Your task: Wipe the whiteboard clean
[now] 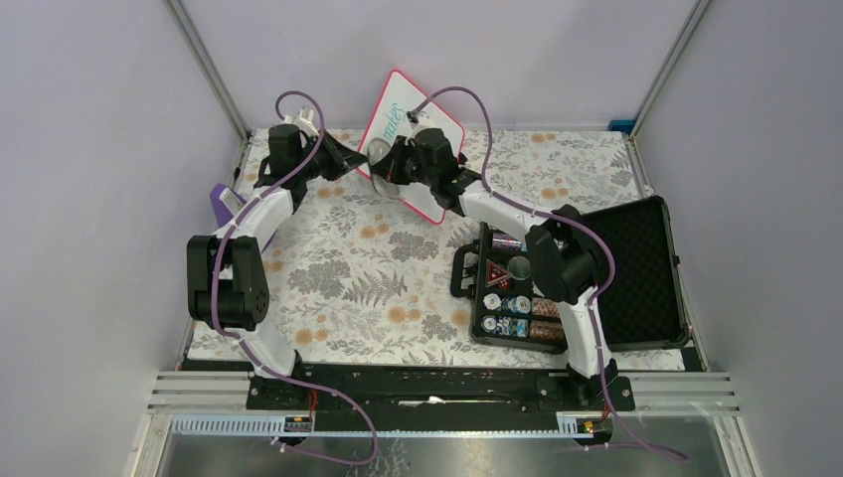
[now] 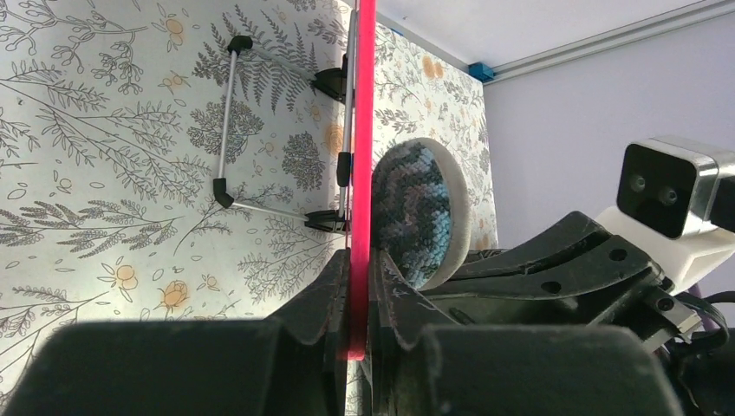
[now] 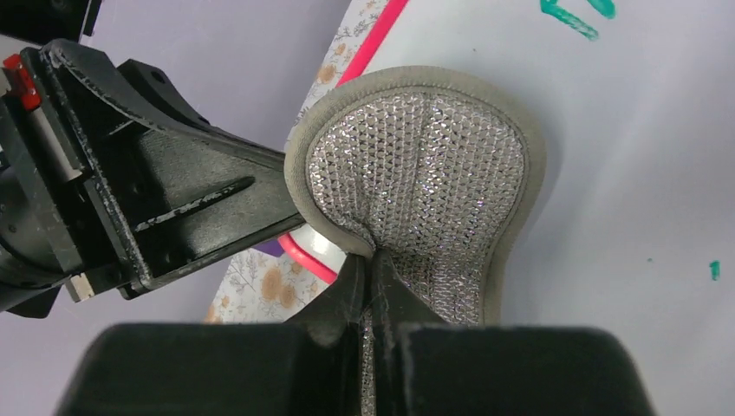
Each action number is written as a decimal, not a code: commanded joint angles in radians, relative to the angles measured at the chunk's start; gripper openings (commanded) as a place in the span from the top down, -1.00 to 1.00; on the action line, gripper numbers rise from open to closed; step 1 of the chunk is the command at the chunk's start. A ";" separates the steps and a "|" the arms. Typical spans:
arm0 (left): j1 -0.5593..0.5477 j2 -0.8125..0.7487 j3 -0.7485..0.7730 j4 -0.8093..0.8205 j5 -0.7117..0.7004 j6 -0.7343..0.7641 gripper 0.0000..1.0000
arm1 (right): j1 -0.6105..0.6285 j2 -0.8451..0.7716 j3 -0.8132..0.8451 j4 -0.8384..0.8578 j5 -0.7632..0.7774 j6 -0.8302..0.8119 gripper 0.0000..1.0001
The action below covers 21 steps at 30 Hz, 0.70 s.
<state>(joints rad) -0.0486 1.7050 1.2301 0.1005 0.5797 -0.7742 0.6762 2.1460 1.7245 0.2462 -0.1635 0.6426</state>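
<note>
The board (image 1: 427,149) stood raised off the worktop (image 1: 378,288) near the middle of the far edge, with its white face turned toward the right arm. The left gripper (image 1: 356,164) was closed on the red rim at the board's left side. In the left wrist view the rim passed edge-on between the two fingers (image 2: 334,286), so this arm served only as a holder. The right gripper (image 1: 398,169) was clamped on a round mesh pad (image 3: 425,191), pinched across the pad's middle. The pad lay over the low left part of the face, just beside the held rim. Whether it really pressed on the surface I could not tell, but from the side it looked very close (image 2: 425,217). The green writing (image 1: 398,124) was higher on the board than the pad. Its line ran away from the pad, up the face toward the far edge, and in the right wrist view it showed up and to the right (image 3: 572,17). By my judgement the next wipe had to go along this line, away from the left gripper (only the right arm could do it), while the left one kept the board from tipping back.
</note>
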 commanded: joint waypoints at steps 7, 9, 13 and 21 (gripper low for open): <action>-0.039 -0.009 0.019 -0.030 0.072 -0.022 1.00 | -0.175 0.041 -0.269 0.037 -0.012 0.146 1.00; -0.039 -0.012 0.017 -0.030 0.073 -0.023 1.00 | -0.200 0.058 -0.294 0.036 -0.030 0.192 1.00; -0.039 -0.019 0.016 -0.029 0.074 -0.022 1.00 | -0.205 0.083 -0.245 -0.006 -0.047 0.178 1.00; -0.039 -0.018 0.017 -0.030 0.079 -0.027 1.00 | -0.090 0.072 0.000 -0.102 -0.037 0.049 1.00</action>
<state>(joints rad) -0.0517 1.7050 1.2301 0.1001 0.5797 -0.7765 0.4606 2.1967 1.5669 0.2062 -0.1753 0.7643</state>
